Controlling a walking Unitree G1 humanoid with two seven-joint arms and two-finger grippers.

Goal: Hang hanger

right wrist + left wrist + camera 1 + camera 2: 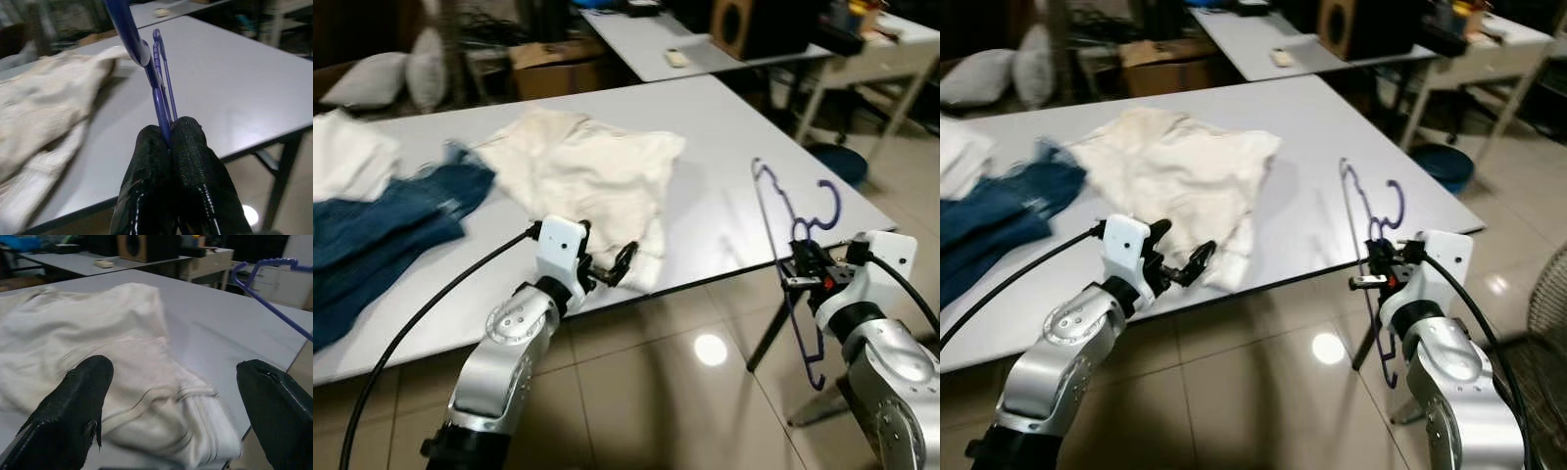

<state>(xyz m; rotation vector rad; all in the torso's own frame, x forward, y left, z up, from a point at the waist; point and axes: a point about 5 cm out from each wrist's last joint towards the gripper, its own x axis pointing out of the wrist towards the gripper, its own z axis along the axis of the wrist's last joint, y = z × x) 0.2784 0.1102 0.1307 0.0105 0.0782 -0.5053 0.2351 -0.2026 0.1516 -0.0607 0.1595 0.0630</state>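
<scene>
A wide pale-grey bench [724,147] is standing on a glossy beige tiled floor [685,392] and carrying a crumpled cream cloth garment [587,166] beside blue denim jeans [382,225]. Off its front corner, the right claw [800,274] is pinching a thin purple wire hanger [783,211], keeping it upright, while the left claw [612,266] is hovering released at the cream garment's edge.

No readable text, labels, brands or nos. anywhere in these views.
</scene>
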